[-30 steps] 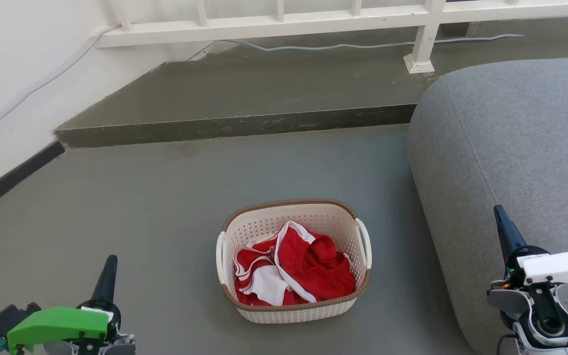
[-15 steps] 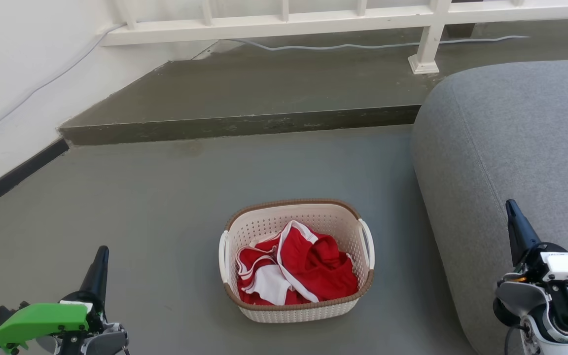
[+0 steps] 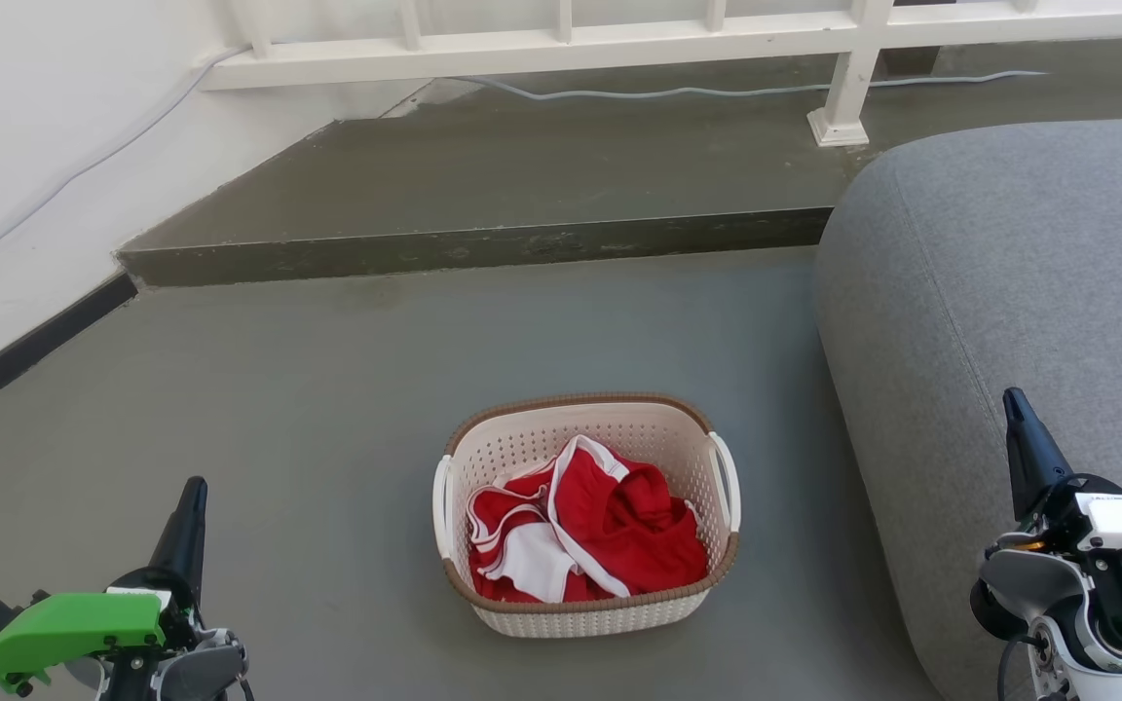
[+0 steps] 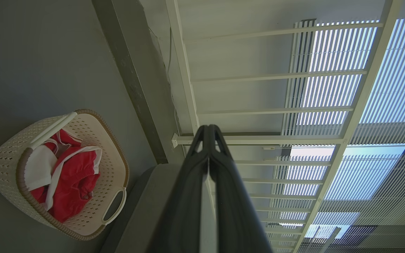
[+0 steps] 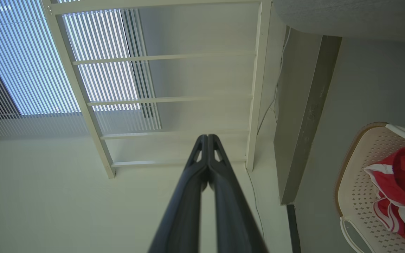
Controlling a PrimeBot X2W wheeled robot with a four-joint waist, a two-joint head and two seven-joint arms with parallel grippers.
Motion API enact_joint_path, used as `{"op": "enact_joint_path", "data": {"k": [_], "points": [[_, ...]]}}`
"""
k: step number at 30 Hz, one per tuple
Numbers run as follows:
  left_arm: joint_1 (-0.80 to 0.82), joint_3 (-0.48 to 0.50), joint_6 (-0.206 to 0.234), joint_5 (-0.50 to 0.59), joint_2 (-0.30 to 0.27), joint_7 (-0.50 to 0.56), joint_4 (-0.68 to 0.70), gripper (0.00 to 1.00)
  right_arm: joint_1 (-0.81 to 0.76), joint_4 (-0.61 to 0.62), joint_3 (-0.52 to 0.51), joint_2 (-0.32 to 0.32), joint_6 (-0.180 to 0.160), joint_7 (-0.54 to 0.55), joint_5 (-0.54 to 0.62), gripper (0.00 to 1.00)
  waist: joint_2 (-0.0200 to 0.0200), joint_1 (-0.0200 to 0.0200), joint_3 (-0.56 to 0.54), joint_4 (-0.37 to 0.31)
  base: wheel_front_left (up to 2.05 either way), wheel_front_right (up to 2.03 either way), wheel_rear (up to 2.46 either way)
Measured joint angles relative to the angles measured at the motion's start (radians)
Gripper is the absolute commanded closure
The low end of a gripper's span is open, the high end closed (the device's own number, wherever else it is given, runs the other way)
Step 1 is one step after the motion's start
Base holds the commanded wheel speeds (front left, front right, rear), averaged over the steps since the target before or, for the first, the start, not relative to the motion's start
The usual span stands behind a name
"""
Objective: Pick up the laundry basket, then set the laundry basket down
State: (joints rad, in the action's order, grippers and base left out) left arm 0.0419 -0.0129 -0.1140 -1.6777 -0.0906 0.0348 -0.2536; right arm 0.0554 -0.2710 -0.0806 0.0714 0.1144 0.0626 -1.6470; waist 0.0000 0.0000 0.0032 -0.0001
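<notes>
Laundry basket (image 3: 590, 618) of perforated cream plastic sits between left gripper (image 3: 193, 492) and right gripper (image 3: 1012, 401), both pinched together.

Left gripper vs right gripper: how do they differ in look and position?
Housing: left gripper green, right gripper white. Backdrop in the head view: left gripper over floor, right gripper before the grey cushion. Both shut, flanking the laundry basket without touching it.
</notes>
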Motion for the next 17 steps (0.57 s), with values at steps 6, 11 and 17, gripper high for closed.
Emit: {"op": "enact_joint_path", "data": {"k": [6, 11, 17], "points": [[0.000, 0.001, 0.000, 0.000, 0.000, 0.000, -0.003, 1.00, 0.000, -0.001, -0.001, 0.000, 0.000, 0.000, 0.000, 1.00, 0.0000, 0.0000, 0.000, 0.000, 0.00, 0.00, 0.00], [0.000, 0.001, 0.000, 0.000, 0.000, 0.000, -0.006, 1.00, 0.000, -0.003, -0.001, 0.000, 0.000, 0.000, 0.000, 1.00, 0.0000, 0.0000, 0.000, 0.000, 0.00, 0.00, 0.00], [0.000, 0.002, -0.001, 0.000, 0.000, 0.001, -0.009, 1.00, 0.000, -0.004, -0.002, 0.000, 0.000, 0.000, 0.000, 1.00, 0.0000, 0.0000, 0.000, 0.000, 0.00, 0.00, 0.00]]}}
